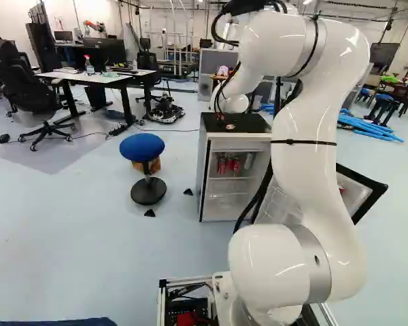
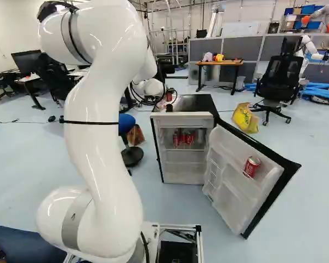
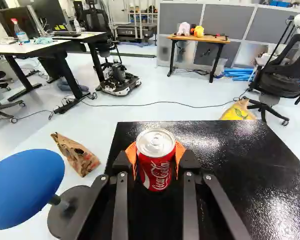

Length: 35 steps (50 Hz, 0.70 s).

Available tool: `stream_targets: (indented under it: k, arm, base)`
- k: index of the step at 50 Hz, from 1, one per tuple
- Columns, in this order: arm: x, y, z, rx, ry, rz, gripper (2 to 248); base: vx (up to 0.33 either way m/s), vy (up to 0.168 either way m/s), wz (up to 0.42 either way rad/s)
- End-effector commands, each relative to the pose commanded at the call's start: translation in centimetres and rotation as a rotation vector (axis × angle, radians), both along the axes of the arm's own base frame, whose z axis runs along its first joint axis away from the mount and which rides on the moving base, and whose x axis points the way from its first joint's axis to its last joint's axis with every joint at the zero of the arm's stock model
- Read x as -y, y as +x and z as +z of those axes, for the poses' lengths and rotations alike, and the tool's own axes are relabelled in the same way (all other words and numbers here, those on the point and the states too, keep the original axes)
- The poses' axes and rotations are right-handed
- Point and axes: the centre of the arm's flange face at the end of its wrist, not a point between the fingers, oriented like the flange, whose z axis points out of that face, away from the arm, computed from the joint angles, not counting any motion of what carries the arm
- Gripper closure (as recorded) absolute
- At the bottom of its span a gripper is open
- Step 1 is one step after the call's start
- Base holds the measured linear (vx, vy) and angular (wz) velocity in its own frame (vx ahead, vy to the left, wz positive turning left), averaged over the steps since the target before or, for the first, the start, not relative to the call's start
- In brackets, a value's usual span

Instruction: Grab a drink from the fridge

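One red soda can (image 3: 162, 172) is held upright between the two fingers of the gripper (image 2: 168, 97), orange pads pressed on opposite sides, over the black fridge top (image 3: 260, 150), contact unclear, with more cans (image 2: 183, 138) shelved lower than the fingers and a blue stool (image 3: 27, 187) seen beside them.

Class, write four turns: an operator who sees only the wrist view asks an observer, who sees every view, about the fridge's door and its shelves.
Operator: I see the gripper holding a red can over the black fridge top. Is the door below closed?
Observer: No, the fridge door stands wide open.
Operator: Are there drinks on the shelves inside the fridge's body?
Observer: Yes, several red cans stand together there.
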Motion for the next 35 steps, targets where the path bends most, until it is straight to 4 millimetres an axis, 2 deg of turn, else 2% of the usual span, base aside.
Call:
stream_targets:
  k: [8,35]
  arm:
    - [-0.1,1.2,-0.4,-0.01,-0.008,0.011,154]
    - [-0.1,1.3,-0.9,-0.018,-0.007,0.011,154]
  base:
    - [0.0,0.0,0.0]
    - [0.0,0.0,0.0]
